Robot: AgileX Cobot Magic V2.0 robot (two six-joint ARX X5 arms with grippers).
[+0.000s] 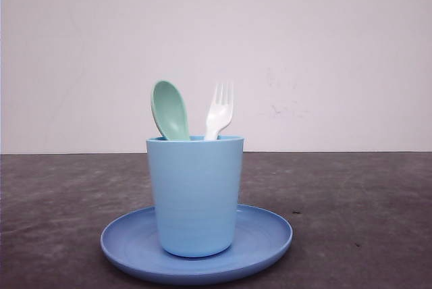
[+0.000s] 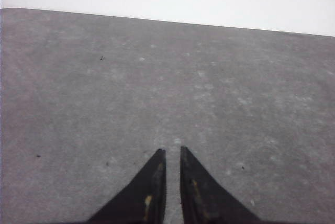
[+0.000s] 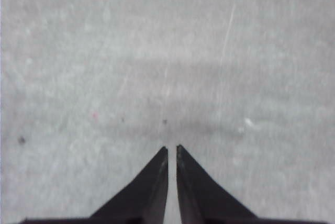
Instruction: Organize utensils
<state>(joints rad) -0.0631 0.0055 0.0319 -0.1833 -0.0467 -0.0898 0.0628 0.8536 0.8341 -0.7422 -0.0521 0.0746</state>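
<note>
- The left gripper (image 2: 172, 150) has its jaws drawn almost together, only a thin slit between the dark tips, and nothing sits in that slit; below it lies bare grey surface (image 2: 78, 93).
- The right gripper (image 3: 172, 148) is the same: jaws nearly touching, holding nothing, over a pale, scuffed patch of surface.
- In the front view, the mint-green spoon (image 1: 169, 111) stands in the light blue cup (image 1: 195, 194), bowl up, leaning to the left side of the rim.
- The white fork (image 1: 219, 111) stands just right of the spoon in the same cup, tines up; the two heads are close but apart.
- The cup stands upright in the middle of the round blue plate (image 1: 266, 242), which rests on the dark surface near the camera.
- Judging by this layout, the organizing looks finished: both utensils are gathered in the cup and neither gripper carries anything. Nothing obvious remains.
- Both handles are hidden inside the cup, so how they rest at the bottom cannot be told.
- The plate's near edge is fully visible, just above the bottom of the front view.
</note>
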